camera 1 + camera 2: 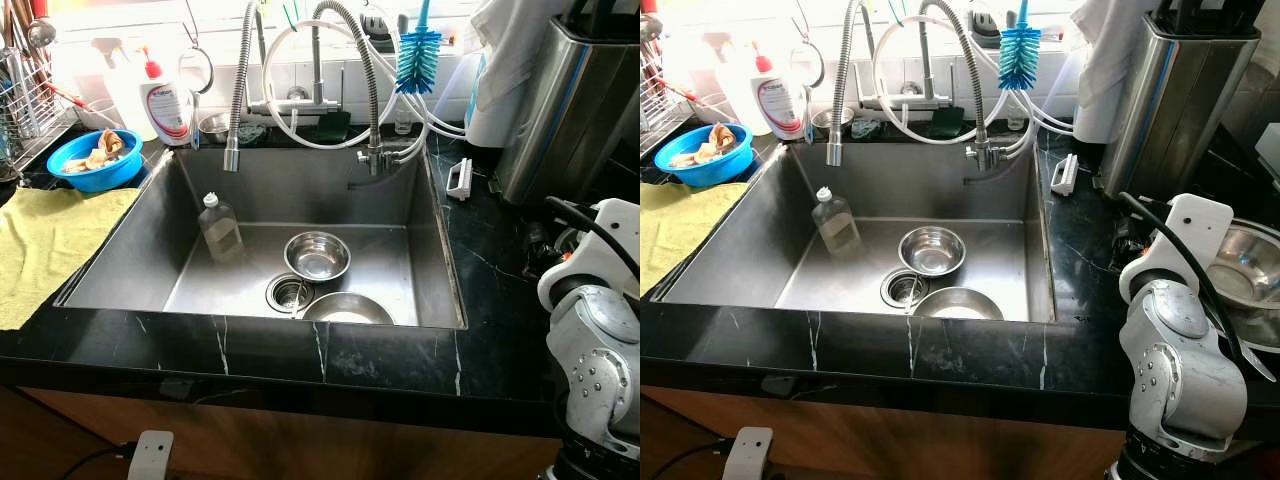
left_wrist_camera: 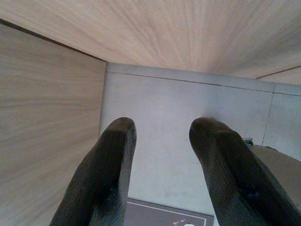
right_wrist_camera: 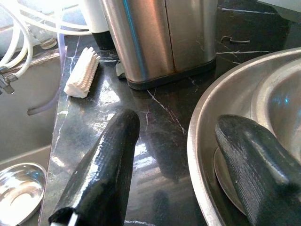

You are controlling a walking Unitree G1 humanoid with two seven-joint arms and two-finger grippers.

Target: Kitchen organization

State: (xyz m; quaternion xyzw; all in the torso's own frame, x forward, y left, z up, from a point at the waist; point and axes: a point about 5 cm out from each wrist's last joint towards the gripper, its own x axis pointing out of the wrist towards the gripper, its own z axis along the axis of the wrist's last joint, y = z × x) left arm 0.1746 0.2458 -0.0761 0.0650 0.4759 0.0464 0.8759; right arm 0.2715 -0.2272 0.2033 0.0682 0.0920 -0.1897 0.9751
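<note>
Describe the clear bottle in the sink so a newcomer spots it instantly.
Start at the steel sink set in the black marble counter. On its floor, near the left wall, stands a clear plastic bottle with a small white cap, upright. Its neighbours there are two round steel bowls by the drain; it alone is tall and see-through.
</note>
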